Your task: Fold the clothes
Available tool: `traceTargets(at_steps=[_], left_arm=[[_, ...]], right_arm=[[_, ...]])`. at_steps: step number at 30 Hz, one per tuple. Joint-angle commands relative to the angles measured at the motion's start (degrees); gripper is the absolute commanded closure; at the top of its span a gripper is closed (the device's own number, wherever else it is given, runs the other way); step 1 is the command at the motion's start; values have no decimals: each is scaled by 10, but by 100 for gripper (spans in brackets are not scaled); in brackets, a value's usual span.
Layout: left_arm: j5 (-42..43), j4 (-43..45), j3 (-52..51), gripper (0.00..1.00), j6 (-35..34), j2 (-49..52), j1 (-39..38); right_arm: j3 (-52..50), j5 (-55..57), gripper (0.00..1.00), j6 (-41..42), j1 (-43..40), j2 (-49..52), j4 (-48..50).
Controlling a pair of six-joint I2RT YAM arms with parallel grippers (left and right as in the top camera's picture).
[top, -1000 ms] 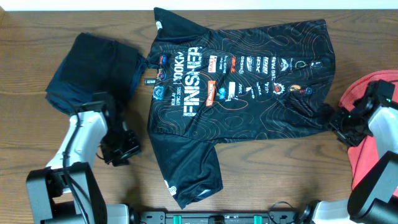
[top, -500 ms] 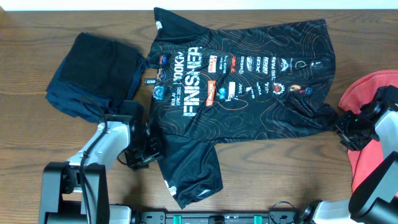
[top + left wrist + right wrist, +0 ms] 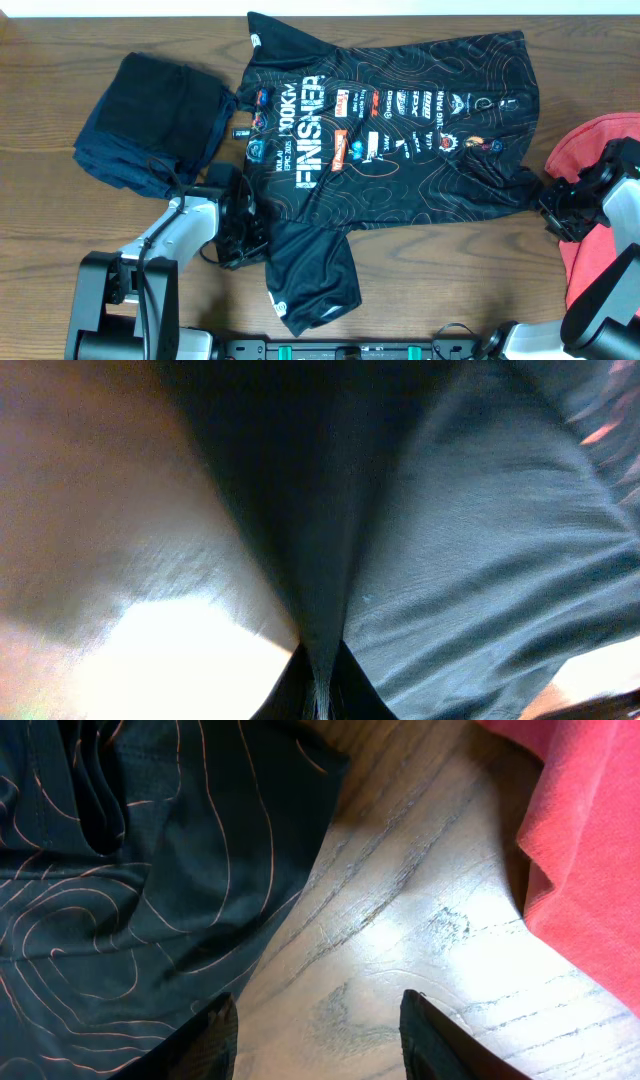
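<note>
Jersey (image 3: 400,130), black with thin orange contour lines and white "FINISHER" lettering, lay spread across the middle of the wooden counter (image 3: 60,40), collar to the left, hem to the right, one sleeve pointing to the far edge and the other to the near edge. Down at the near sleeve's shoulder, the left end effector (image 3: 243,235) was clamped tight, and its wrist view showed dark fabric drawn into a pinch between the closed fingers. Over at the hem corner, the right end effector (image 3: 548,205) had its fingers held apart with bare wood between them, gripping nothing. Coral-red T-shirt (image 3: 590,150) lay bunched at the counter's right edge, just beside that end effector. A dark folded garment (image 3: 150,115) sat on the left, close by the collar.
</note>
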Motion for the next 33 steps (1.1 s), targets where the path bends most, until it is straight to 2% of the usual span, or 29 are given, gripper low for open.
traceTargets(at_steps=[1,4,12,15,21,29,33], left_arm=[[-67,-46,-2,94,-1,6,10],[-136,-113,13,94,1,3,49],[-144,-141,33,94,51,-9,153],[-146,-143,33,94,71,-8,161],[-182,-162,35,94,54,-9,163],[-181,-174,50,94,56,-9,197],[-182,-175,51,94,59,-9,198]], right_arm=[[-1,-2,50,3,-5,3,-2],[-1,-2,49,3,-5,3,-2],[-11,6,47,3,-4,3,6],[-35,-50,49,-16,3,3,55],[-98,-140,48,-38,19,3,182],[-126,-127,49,-62,23,3,186],[-126,-127,48,-56,22,3,248]])
